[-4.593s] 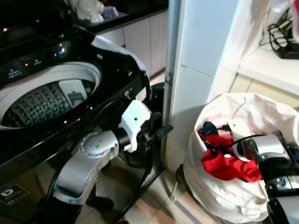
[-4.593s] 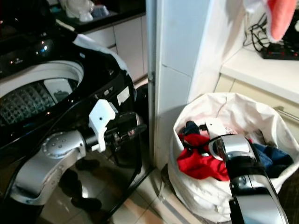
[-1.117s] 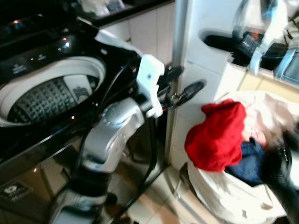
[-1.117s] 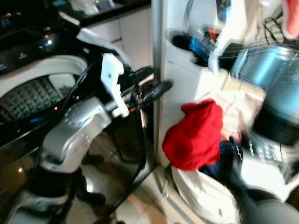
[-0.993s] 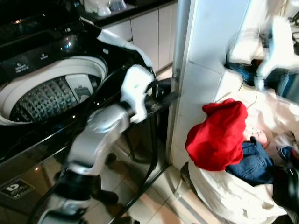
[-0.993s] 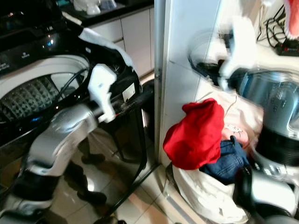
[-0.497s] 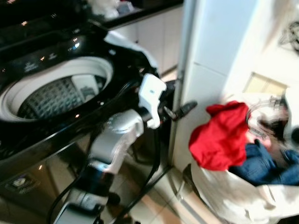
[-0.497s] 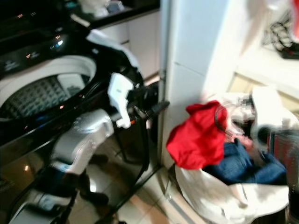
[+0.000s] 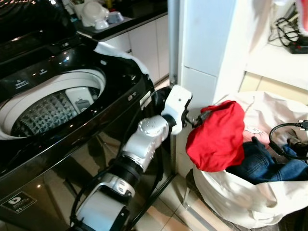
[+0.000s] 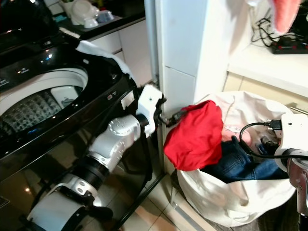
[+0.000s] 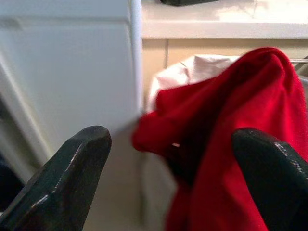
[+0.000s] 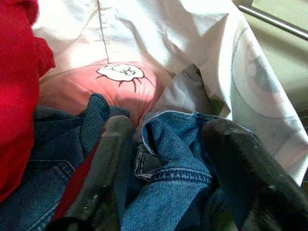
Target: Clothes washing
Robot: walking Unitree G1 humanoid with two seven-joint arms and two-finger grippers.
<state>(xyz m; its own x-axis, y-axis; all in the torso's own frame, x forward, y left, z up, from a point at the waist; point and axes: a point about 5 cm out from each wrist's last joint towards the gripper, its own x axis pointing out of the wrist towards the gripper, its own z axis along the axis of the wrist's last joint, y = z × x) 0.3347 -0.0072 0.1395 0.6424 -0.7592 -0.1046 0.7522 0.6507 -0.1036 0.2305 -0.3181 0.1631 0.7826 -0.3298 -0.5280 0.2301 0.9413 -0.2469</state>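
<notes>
A red garment [image 9: 216, 139] hangs over the left rim of the white laundry bag [image 9: 231, 197]. My left gripper [image 9: 198, 117] reaches across from the washer side and stands open; its fingertips [image 11: 62, 183] straddle the edge of the red garment [image 11: 231, 120] without closing on it. My right gripper [image 12: 171, 192] is down inside the bag, open, with blue jeans [image 12: 168, 192] bunched between its fingers. A pink garment with a cat print [image 12: 115, 82] lies just beyond. The top-loading washer [image 9: 48, 106] stands at the left with its drum open.
A white tiled pillar [image 9: 207, 43] rises between washer and bag. Behind the bag is a white counter with black cables [image 9: 288, 38]. A dark counter with dishes [image 9: 96, 14] runs at the back. Tiled floor [image 9: 163, 216] shows below the left arm.
The red garment has come up out of the bag onto its left rim. My left gripper has reached over to it. The right arm swung up, then dropped into the bag onto the jeans.
</notes>
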